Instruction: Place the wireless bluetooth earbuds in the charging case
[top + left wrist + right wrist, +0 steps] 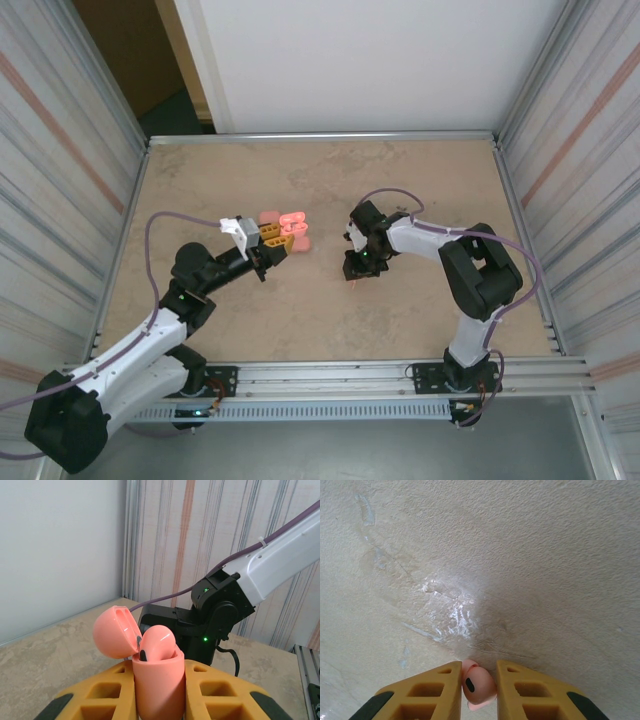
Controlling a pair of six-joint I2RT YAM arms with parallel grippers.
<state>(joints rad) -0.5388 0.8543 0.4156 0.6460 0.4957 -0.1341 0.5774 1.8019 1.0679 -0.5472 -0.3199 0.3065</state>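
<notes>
Over the tan table (420, 180), from the top camera, we find the left gripper (278, 237) stretched toward the middle and clamped on the pink charging case (293, 222), which sits open. Well apart to its right, the right gripper (357, 268) points down at the tabletop. What it carries is too small for us to make out from this height.

At the left wrist, we see the yellow fingers (100, 695) pressed against both sides of the charging case, holding it upright. Its lid (116, 632) is hinged back to the left. A seated earbud (159, 641) rests in the mouth of the case, with its rounded head rising above the rim and a small dark spot on its side. Behind the case is the right arm (220, 605), black and white, with a purple cable (170, 597) running off it and a green light (205, 640) glowing.

At the right wrist, we look straight down on the mottled tabletop. The yellow fingers of this gripper are closed on a loose earbud (479, 686), salmon pink with a dark oval mark, pinched between the two tips. We cannot tell whether it touches the table or hangs just above it.
</notes>
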